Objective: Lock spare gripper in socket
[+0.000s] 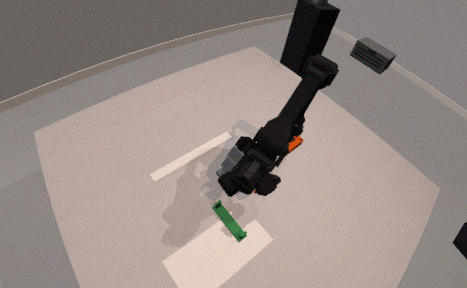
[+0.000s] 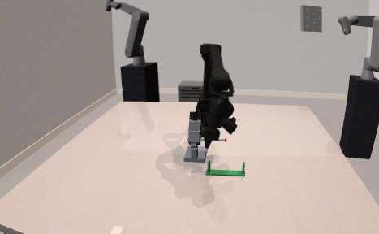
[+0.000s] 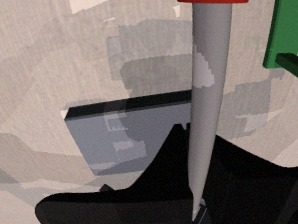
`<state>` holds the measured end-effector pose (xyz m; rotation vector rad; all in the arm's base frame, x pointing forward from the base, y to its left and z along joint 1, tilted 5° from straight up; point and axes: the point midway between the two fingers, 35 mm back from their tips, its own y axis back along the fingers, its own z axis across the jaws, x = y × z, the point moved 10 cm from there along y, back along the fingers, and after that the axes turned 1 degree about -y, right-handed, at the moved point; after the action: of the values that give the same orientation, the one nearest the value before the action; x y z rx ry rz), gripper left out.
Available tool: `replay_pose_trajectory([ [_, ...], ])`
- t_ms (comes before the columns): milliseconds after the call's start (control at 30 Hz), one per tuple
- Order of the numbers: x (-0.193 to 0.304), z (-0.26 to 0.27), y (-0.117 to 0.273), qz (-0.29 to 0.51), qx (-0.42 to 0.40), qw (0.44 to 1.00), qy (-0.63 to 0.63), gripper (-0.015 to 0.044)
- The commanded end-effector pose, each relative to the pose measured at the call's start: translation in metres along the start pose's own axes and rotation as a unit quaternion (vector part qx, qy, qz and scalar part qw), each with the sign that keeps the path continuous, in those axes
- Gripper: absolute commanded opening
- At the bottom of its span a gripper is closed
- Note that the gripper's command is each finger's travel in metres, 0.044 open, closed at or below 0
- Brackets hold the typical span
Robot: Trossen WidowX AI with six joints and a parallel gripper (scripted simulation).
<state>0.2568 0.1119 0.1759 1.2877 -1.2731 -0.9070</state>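
The pin [image 2: 220, 140] [image 3: 210, 75], a grey shaft with a red head [image 2: 226, 140] [image 3: 215, 1], is between the fingers of my gripper [image 2: 208, 145] [image 3: 184, 131]. The gripper is shut on it, beside the mount and above the table. In the exterior view the pin lies about level, its head pointing right; its other end is hidden. The mount has a blue-grey base [image 2: 195, 157] [image 3: 115, 145] and a grey upper block [image 1: 229, 161]. A black body [image 2: 193, 115] [image 1: 247, 145] at the block's upper end looks like the spare gripper; how it is seated is unclear. The socket's hole is hidden.
A green holder [image 1: 229, 221] [image 2: 226, 173] [image 3: 285, 32] with two uprights stands in front of the mount. An orange part [image 1: 295, 144] lies partly hidden under the arm. Pale patches [image 1: 217, 257] [image 1: 192, 156] mark the table. Two other arms stand on black pedestals beyond the table.
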Motion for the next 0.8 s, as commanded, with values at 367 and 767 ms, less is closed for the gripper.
replay_pose_trajectory([
  [367, 0.0, 0.0, 0.0, 0.0, 0.0, 1.0, 0.0, 0.02],
  [767, -0.011, 0.001, 0.021, 0.0, -0.007, 1.0, 0.003, 0.02],
])
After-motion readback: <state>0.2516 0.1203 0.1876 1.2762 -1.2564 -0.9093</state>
